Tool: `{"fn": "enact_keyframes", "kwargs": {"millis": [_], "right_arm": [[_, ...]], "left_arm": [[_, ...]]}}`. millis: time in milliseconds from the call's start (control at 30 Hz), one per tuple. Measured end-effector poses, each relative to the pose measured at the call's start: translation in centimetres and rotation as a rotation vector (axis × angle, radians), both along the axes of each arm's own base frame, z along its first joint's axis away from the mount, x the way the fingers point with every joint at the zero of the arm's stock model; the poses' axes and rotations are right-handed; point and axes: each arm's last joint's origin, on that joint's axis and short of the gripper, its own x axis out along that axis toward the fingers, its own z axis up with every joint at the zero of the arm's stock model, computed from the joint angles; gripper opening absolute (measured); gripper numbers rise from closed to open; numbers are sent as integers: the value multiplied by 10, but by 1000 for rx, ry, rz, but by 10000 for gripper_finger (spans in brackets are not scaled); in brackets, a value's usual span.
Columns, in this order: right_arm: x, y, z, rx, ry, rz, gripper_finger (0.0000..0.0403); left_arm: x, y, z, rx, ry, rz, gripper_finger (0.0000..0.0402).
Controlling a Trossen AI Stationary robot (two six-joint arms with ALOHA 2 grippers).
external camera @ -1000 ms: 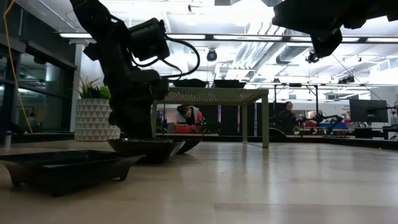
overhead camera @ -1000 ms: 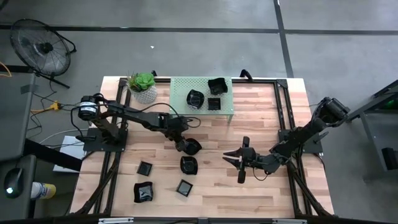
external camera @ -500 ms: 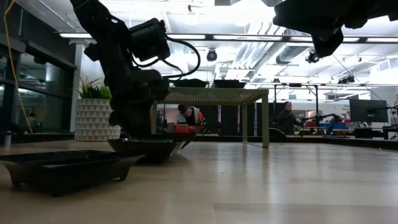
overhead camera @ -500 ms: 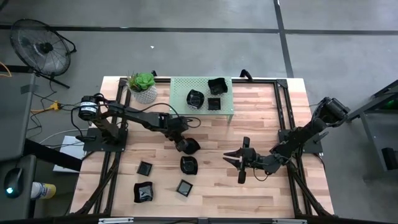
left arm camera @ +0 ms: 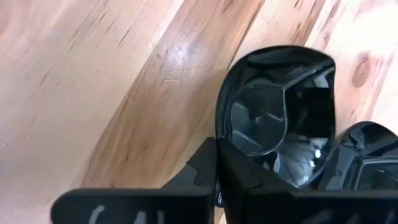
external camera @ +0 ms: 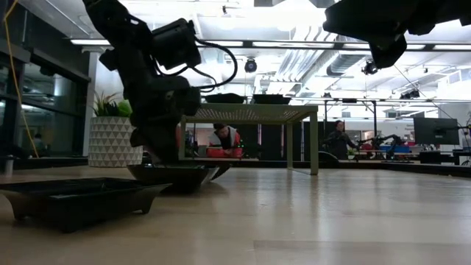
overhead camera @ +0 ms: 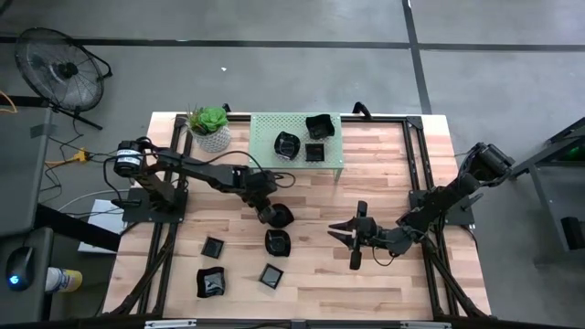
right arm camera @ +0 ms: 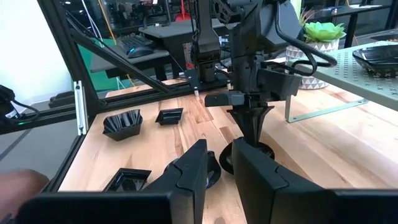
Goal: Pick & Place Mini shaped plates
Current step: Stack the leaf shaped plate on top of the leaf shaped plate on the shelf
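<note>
Nearest the front edge of the table point(overhead camera: 384, 283) lie three mini shaped plates: a dark wavy one point(overhead camera: 211, 282), a small square one point(overhead camera: 271, 275) beside it, and another small square one point(overhead camera: 214, 247) a little farther in. Just beyond those sits a rounded plate point(overhead camera: 277, 241) near the middle of the table. Directly behind it, almost touching, is a glossy angular-rimmed plate point(overhead camera: 279, 215), and the left pincer point(overhead camera: 267, 213) is down on it, fingers pressed together on its near rim; the left wrist view shows the dark fingers point(left arm camera: 249, 177) clamped at the edge of that plate point(left arm camera: 277, 118), which rests flat on the wood. In the low view the same plate point(external camera: 173, 175) sits on the table under the left arm, with another shallow plate point(external camera: 77, 197) closer to the camera. To the right, well apart from the plates, the right pincer point(overhead camera: 351, 235) hovers above bare wood, its fingers point(right arm camera: 193, 168) partly spread and holding nothing. Farther back stands a raised green perforated shelf point(overhead camera: 260, 137) carrying three more plates: a rounded one point(overhead camera: 287, 144), a small square one point(overhead camera: 314, 152) and a larger one point(overhead camera: 319, 126). A potted plant point(overhead camera: 211, 126) stands at the far left corner.
</note>
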Motion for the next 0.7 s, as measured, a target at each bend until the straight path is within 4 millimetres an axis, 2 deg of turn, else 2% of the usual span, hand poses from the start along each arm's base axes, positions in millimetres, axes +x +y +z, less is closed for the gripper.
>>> {"fn": "enact_keyframes", "kwargs": {"millis": [400, 700], "right_arm": [[0, 0, 0, 14, 0, -6, 71], [0, 0, -2, 37, 12, -11, 71]], "left_arm": [[-10, -1, 28, 9, -73, -1, 1], [-18, -9, 51, 20, -83, -33, 0]]}}
